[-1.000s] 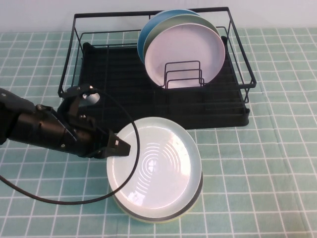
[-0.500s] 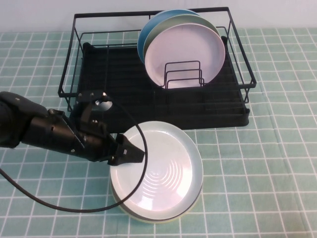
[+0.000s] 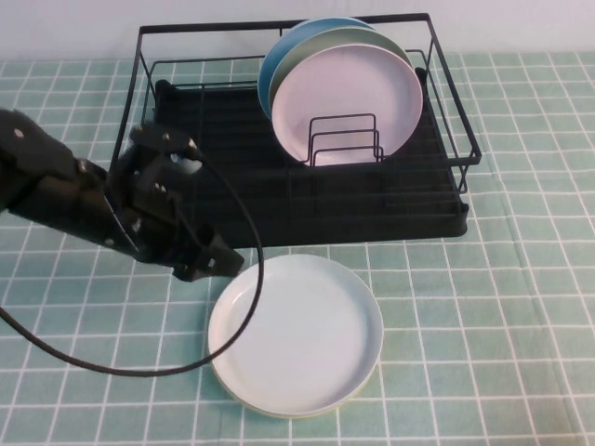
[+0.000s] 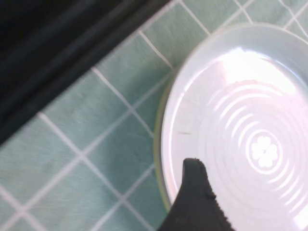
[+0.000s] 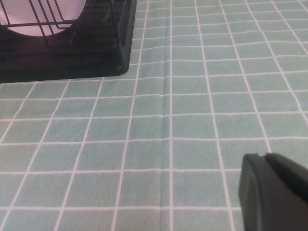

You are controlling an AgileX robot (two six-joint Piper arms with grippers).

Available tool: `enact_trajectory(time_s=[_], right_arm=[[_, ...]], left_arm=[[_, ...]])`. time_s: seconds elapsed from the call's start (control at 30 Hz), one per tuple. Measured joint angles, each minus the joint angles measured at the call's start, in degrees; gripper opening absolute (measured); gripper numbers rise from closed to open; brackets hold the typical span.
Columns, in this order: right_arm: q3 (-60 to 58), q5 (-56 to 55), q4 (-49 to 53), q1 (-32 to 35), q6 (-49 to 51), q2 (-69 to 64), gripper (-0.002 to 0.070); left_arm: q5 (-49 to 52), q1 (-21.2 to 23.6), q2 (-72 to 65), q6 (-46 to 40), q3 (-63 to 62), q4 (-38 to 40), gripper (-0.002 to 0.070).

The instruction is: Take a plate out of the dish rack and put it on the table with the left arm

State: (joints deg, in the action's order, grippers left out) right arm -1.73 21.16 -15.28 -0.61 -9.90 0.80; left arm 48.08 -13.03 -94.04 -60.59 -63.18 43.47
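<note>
The plate (image 3: 296, 346) lies flat on the worktop (image 3: 502, 307), just in front of the dish rack (image 3: 186, 149) and apart from it — so the placing looks done. The left end effector (image 3: 216, 263) sits just beside the plate's near-left rim, above the cloth, and grips nothing; its fingers are spread, though the left wrist view shows only one dark fingertip (image 4: 195, 192) over the plate's edge. What seems left is for the left arm (image 3: 74, 200) to clear away.

The right end effector (image 5: 274, 195) hangs low over bare cloth, well away from the rack; its fingers are pressed together.

The worktop is a mint-green cloth gridded in white, lying flat — three plates (image 3: 349, 88) stand upright in the rack
</note>
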Motion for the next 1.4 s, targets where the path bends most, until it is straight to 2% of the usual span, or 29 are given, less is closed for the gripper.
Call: enact_trajectory(time_s=[0.17, 0.23, 0.33, 0.4, 0.5, 0.73, 0.9, 1.17, 1.3, 1.4], right_arm=[[0.0, 0.0, 0.0, 0.0, 0.0, 0.0, -0.0018], [0.0, 0.0, 0.0, 0.0, 0.0, 0.0, -0.0018], [0.0, 0.0, 0.0, 0.0, 0.0, 0.0, -0.0018], [0.0, 0.0, 0.0, 0.0, 0.0, 0.0, -0.0018], [0.0, 0.0, -0.1, 0.0, 0.0, 0.0, -0.0018], [0.0, 0.0, -0.1, 0.0, 0.0, 0.0, -0.0018], [0.0, 0.0, -0.1, 0.0, 0.0, 0.0, -0.0018], [0.0, 0.0, -0.1, 0.0, 0.0, 0.0, -0.0018], [0.0, 0.0, -0.1, 0.0, 0.0, 0.0, -0.0018], [0.0, 0.0, -0.1, 0.0, 0.0, 0.0, -0.0018]], left_arm=[[0.5, 0.0, 4.3, 6.1, -3.4, -8.3, 0.0424], [0.6, 0.0, 6.4, 9.5, -4.4, -11.5, 0.0386], [0.7, 0.0, 10.2, 14.7, -5.3, -16.8, 0.0234], [1.2, 0.0, 13.3, 16.4, -5.4, -19.7, 0.0102], [1.3, 0.0, 18.1, 17.1, -4.2, -21.0, 0.0028], [-8.3, 0.0, 34.8, 17.5, 9.5, -21.1, 0.0002], [-13.6, 0.0, 47.6, 17.6, 19.6, -17.3, 0.0000], [-6.7, 0.0, 58.5, 17.6, 24.6, -14.2, 0.0000], [-3.4, 0.0, 60.4, 18.5, 24.6, -17.4, 0.0000], [-2.3, 0.0, 61.4, 23.7, 25.4, -20.3, 0.0000]])
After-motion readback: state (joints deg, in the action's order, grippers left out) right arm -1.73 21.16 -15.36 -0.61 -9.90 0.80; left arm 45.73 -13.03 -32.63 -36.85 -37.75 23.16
